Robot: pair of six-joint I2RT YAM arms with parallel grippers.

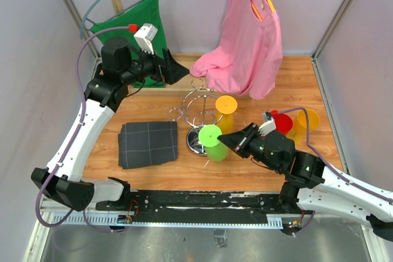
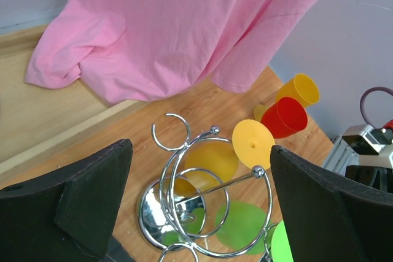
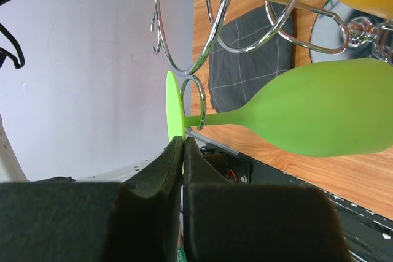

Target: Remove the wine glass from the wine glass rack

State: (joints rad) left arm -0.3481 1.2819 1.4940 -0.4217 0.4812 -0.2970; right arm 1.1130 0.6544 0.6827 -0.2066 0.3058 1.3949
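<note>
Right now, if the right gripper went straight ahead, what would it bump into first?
The round foot of the green wine glass, hanging on the wine glass rack. The shut right gripper points at its edge and may already touch it.

Four wine glasses (image 1: 215, 145) (image 1: 226, 115) (image 1: 283, 122) (image 1: 308, 119), one wine glass rack (image 1: 194, 144), one pink shirt (image 1: 252, 41), one green cloth (image 1: 138, 19), one grey cloth (image 1: 148, 143)

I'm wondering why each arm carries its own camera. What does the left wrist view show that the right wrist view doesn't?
Only the left wrist: the pink T-shirt, a red glass, a loose yellow glass, and the open left tool. Only the right wrist: the right tool shut on the foot of the green wine glass. Both: the grey cloth, and the wine glass rack with that glass and the yellow wine glass hanging on it.
</note>
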